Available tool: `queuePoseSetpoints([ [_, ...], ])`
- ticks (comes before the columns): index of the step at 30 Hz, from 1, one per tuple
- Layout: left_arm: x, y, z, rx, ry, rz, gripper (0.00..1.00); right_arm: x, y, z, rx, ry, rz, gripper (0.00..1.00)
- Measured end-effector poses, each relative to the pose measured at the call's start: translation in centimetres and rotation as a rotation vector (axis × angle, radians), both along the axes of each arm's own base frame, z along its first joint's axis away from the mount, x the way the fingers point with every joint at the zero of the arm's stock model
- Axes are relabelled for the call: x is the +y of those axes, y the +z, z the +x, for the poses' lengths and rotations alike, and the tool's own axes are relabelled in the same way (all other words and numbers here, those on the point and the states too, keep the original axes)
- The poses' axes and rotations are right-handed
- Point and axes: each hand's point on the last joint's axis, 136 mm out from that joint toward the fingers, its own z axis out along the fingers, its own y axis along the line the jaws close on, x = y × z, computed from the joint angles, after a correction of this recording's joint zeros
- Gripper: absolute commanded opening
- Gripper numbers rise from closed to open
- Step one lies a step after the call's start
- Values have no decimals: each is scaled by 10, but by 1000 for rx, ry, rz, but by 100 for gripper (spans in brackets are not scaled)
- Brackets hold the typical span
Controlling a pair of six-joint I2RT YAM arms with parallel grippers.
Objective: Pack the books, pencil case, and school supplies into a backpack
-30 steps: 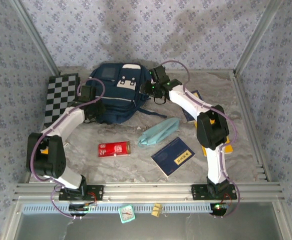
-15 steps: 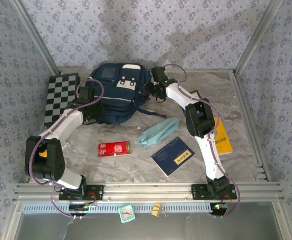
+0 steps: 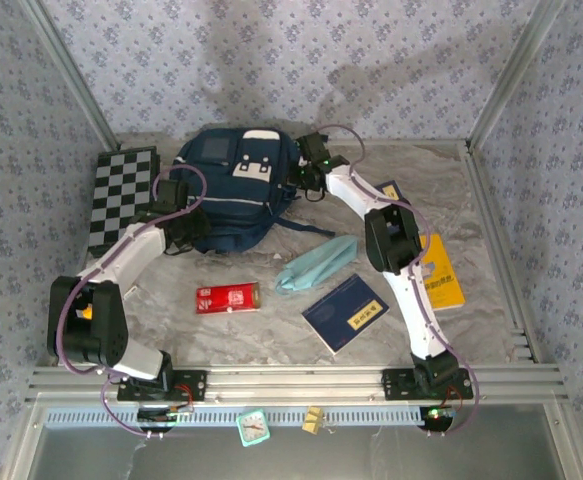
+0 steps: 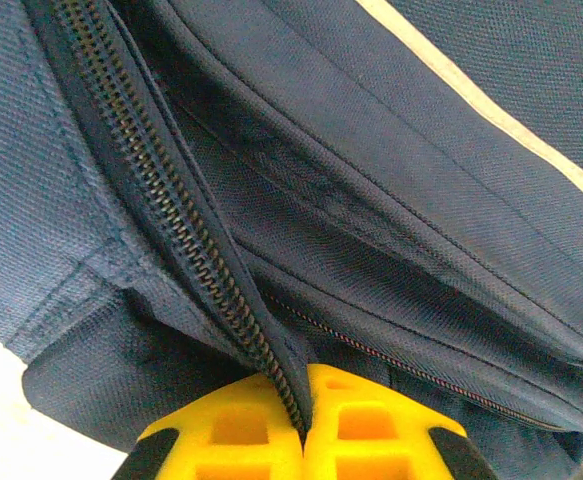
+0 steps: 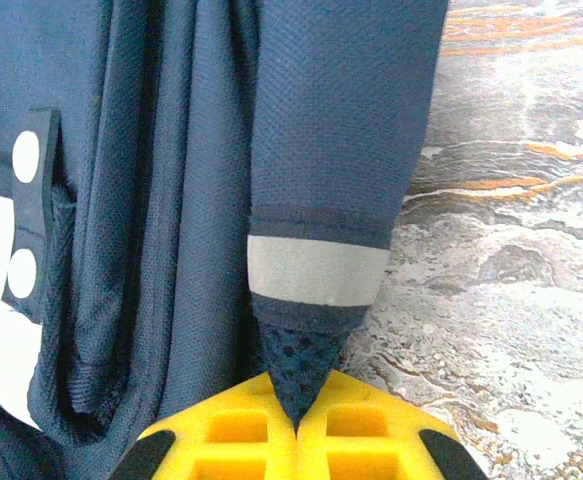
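Nearest me I see a navy book (image 3: pixel 345 312) and the red box (image 3: pixel 227 297), then the pencil case (image 3: pixel 317 264) and yellow book (image 3: pixel 441 275). At the back lies the backpack (image 3: pixel 233 190); my left gripper (image 4: pixel 304 428) is pinched on its zipper edge, my right gripper (image 5: pixel 298 418) on a strap tip.

Nothing readable anywhere. White print on the red box (image 3: pixel 228 298), left of the middle of the table (image 3: pixel 271 345): too small. Dark characters on the yellow label of the blue book (image 3: pixel 345 312) near the front edge: illegible. Dark print on the yellow book (image 3: pixel 441 272) by the right edge: blurred.
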Motion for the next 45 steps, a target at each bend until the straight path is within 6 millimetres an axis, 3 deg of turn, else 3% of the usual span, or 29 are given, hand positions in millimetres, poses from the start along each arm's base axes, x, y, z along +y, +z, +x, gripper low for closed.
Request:
queuePoseSetpoints([
  [5,-1,1,-1,-2,-5,-8,0,-14,11,-20,8,8,-9,0],
  [11,-5,-2,5,8,-14,-20,0,-53,38,-61,8,-23,-8,0],
  [17,-14,-2,50,-16,-12,-30,0,-79,52,-98,3,-77,-9,0],
  [22,-14,-3,85,-39,1,-30,0,-80,41,-119,34,-128,-2,0],
  [24,-11,-5,92,-37,8,-24,10,-78,31,-125,58,-151,8,13],
  [26,-7,-10,95,-26,16,-21,21,-74,26,-129,79,-164,18,32],
  [29,2,-11,95,-19,29,-23,52,-65,29,-131,78,-165,44,51],
  [31,8,-8,92,-27,40,-19,62,-63,31,-132,75,-167,54,63],
  [34,16,-4,71,-18,55,-13,64,-66,35,-135,75,-171,56,72],
  [38,10,6,45,-31,55,-38,65,-68,39,-141,97,-169,24,73],
  [41,-9,9,29,-30,24,-55,65,-66,42,-148,114,-173,-26,70],
  [45,-51,9,17,-26,-45,-79,63,-60,44,-153,142,-176,-59,69],
])
